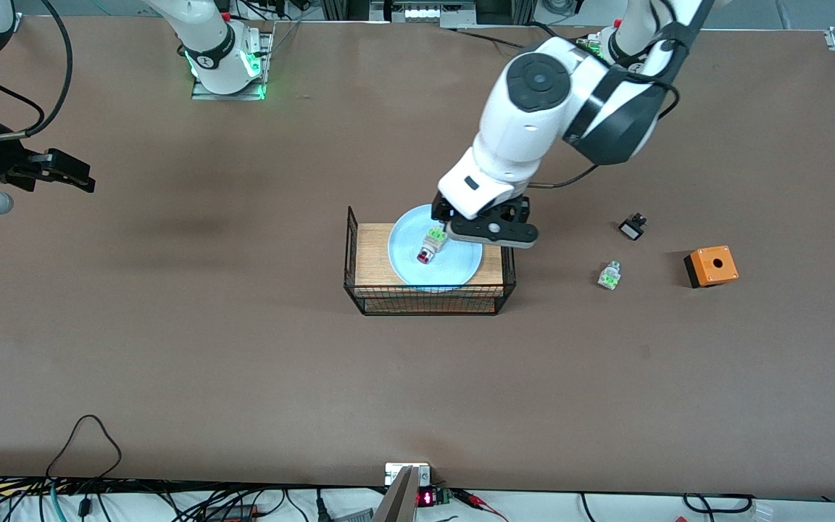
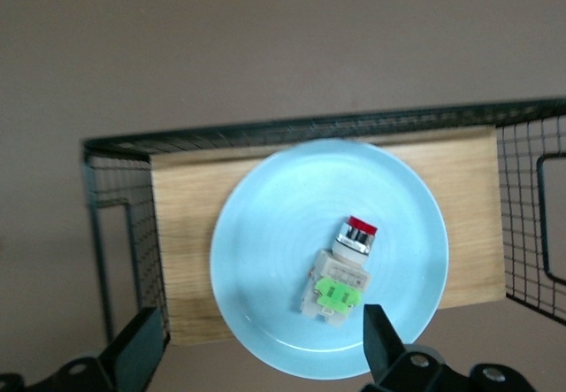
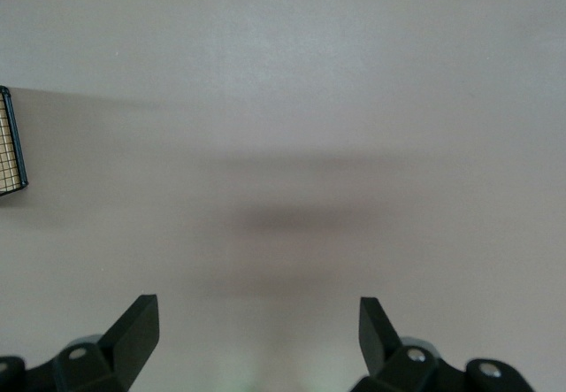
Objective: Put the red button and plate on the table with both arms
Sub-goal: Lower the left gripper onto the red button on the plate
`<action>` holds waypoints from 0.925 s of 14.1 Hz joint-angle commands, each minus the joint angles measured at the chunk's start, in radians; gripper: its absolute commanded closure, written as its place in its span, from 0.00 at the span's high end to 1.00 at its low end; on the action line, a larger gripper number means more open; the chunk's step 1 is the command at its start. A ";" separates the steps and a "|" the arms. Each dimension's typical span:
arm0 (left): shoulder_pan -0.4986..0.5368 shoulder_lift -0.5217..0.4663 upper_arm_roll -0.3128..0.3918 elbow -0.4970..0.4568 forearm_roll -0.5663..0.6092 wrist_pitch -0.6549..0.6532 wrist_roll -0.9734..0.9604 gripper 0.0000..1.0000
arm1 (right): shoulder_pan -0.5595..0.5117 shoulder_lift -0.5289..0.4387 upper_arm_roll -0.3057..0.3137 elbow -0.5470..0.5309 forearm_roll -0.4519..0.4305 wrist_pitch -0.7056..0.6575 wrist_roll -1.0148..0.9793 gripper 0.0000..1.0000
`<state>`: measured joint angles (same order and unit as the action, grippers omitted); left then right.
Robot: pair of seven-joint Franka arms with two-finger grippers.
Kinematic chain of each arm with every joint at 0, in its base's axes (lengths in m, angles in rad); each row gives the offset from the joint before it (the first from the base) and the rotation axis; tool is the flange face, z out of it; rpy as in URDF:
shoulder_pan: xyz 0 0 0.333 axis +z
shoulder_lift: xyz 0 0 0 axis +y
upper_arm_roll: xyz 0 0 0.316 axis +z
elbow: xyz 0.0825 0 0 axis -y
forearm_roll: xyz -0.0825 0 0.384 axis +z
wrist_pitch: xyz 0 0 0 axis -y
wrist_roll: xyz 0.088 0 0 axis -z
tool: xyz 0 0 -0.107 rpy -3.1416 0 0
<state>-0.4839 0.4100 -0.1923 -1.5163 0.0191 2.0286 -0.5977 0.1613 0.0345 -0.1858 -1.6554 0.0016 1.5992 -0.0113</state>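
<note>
Now, step in hand: you are reaching for the red button (image 2: 341,277) first; neither it nor the plate (image 2: 265,259) is on the bench (image 1: 171,362) yet.
Red button: it is lying on its side on the plate, red cap pointing toward the front camera, green-and-white body pointing toward the arm bases.
Plate: it is sitting on the wooden board (image 2: 186,233) inside the black wire rack (image 1: 428,301), near the middle of the bench.
Left hand (image 1: 441,226): you are hovering it over the plate's edge, just above the button's body; its fingers (image 2: 380,339) are spread wide and holding nothing.
Right hand (image 3: 256,330): it is waiting over bare bench toward the right arm's end, fingers wide apart, empty.
Next move, as a judgement: you are likely needing to lower the left hand so the fingers straddle the button's blocky body, then close. The round cap and collar are looking apt to roll, so the squarer body seems the safer grip.
Watch for: the rack's wire wall is standing close beside the left hand, and a nudge could be sliding the plate on the board.
</note>
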 commanded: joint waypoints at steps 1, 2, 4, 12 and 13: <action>-0.042 0.085 0.011 0.054 0.016 0.008 0.021 1.00 | -0.002 -0.002 0.000 0.003 -0.011 -0.005 -0.001 1.00; -0.054 0.105 0.011 0.071 0.018 0.027 0.022 1.00 | -0.003 -0.002 0.000 0.003 -0.011 -0.005 0.001 1.00; -0.077 0.130 0.013 0.073 0.018 0.048 0.021 1.00 | -0.003 -0.002 0.000 0.003 -0.011 -0.005 0.004 1.00; -0.096 0.170 0.013 0.077 0.025 0.082 0.026 1.00 | -0.003 0.001 0.000 0.003 -0.011 -0.004 0.005 1.00; -0.096 0.176 0.014 0.077 0.025 0.084 0.026 1.00 | -0.003 0.002 -0.001 0.003 -0.011 -0.004 0.005 1.00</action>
<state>-0.5700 0.5616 -0.1885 -1.4704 0.0211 2.1129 -0.5885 0.1598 0.0347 -0.1873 -1.6555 0.0016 1.5992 -0.0109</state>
